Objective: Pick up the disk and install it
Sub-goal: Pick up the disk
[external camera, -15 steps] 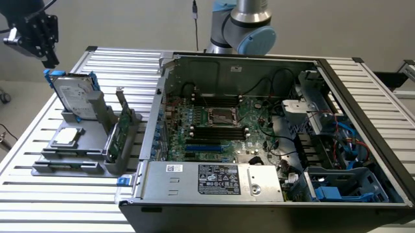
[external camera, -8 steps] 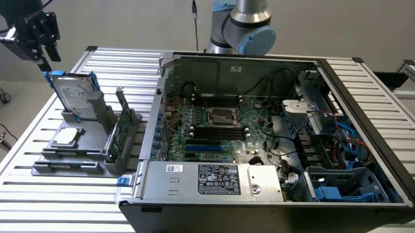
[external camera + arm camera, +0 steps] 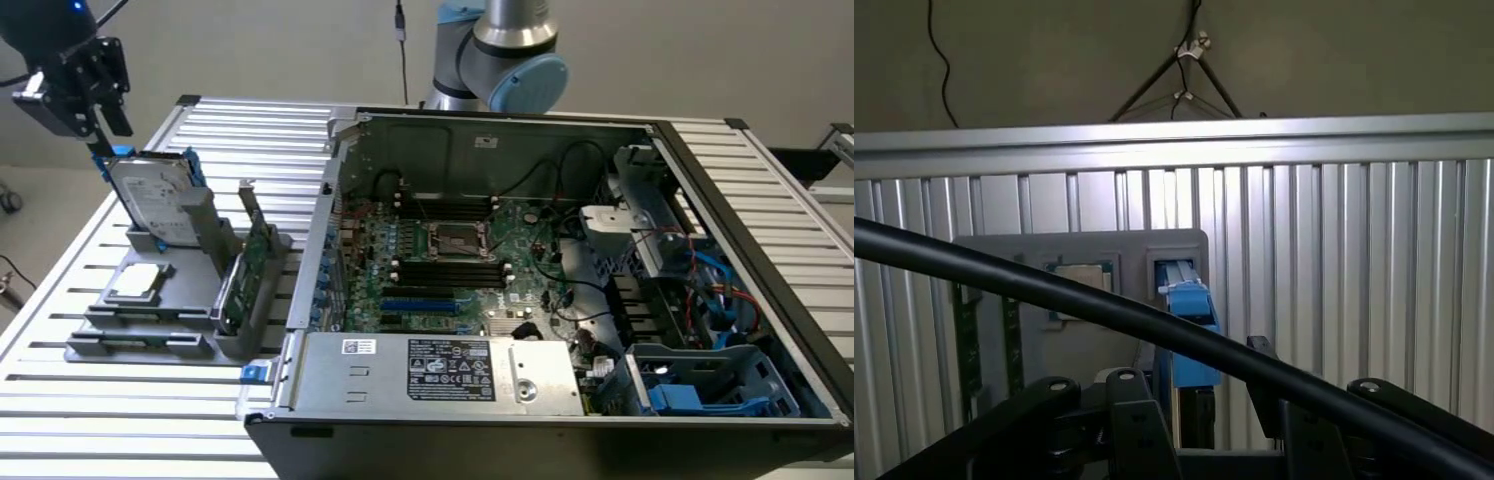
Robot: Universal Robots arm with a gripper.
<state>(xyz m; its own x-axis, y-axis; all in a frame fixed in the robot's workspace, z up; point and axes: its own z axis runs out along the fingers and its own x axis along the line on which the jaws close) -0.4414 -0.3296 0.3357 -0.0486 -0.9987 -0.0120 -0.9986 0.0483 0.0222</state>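
Gripper: the black gripper [image 3: 104, 132] hangs at the far end of the exterior view's left, right over the top corner of the disk [image 3: 151, 193].
Fingers: in the wrist view the fingers [image 3: 1134, 420] stand apart, one on each side of the disk's blue rail. They are spread wider than the rail, so they are open and clamp nothing.
Disk: a silver-grey drive with a white label and blue side rails. It stands on edge, leaning a little, in the far slot of the grey holder [image 3: 180, 300]. From the wrist, its blue end [image 3: 1189, 335] shows between the fingers.
Holder: a grey rack lying on the slatted metal surface [image 3: 80, 400], to the exterior view's left of the computer case [image 3: 747, 250] and apart from it.
Other parts in holder: a small silver square chip [image 3: 140, 283] lies flat, nearer than the disk. A thin green circuit card [image 3: 234, 283] stands upright on the side towards the case.
Case: its side panel is off, so the motherboard [image 3: 447, 265] shows. The power supply [image 3: 441, 375] with its label sits at the near edge, and blue plastic brackets [image 3: 694, 390] sit at the near corner on the exterior view's right.
Arm: the grey and pale-blue arm joint [image 3: 514, 50] rises beyond the far wall of the case.
Cable: a thick black cable [image 3: 974, 265] runs slantwise across the wrist view, in front of the holder.
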